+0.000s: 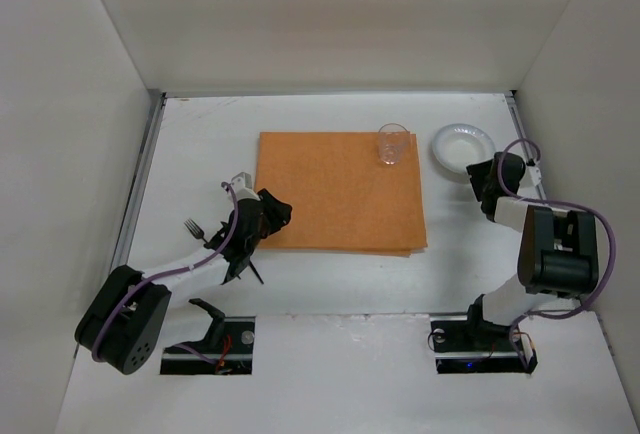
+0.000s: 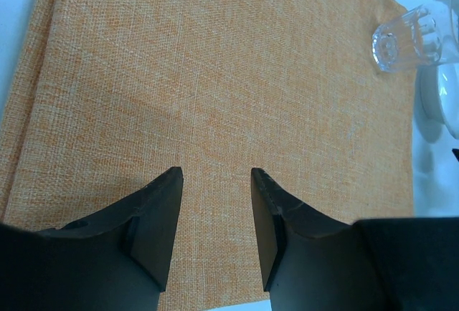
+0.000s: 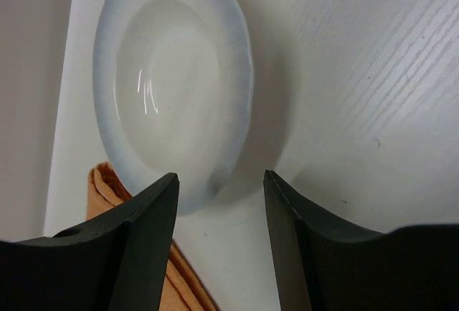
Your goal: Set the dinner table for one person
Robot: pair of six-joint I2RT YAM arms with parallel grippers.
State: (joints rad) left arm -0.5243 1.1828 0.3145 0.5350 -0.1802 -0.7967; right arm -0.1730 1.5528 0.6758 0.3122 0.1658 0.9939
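Note:
The white dinner table [image 1: 330, 294] bears an orange placemat [image 1: 340, 189] in its middle. A clear glass [image 1: 392, 144] stands on the mat's far right corner and also shows in the left wrist view [image 2: 405, 39]. A white plate [image 1: 463, 146] lies on the table just right of the mat. A dark fork [image 1: 197, 230] lies left of the mat. My left gripper [image 1: 280, 212] is open and empty over the mat's near left part [image 2: 215, 178]. My right gripper [image 1: 478, 179] is open and empty just short of the plate's [image 3: 172, 74] near rim [image 3: 220, 178].
Grey rails [image 1: 135, 214] run along the table's side edges, and white walls enclose it. Thin dark pieces [image 1: 245, 269] show under the left wrist; I cannot tell what they are. The mat's corner [image 3: 107, 189] shows beside the plate.

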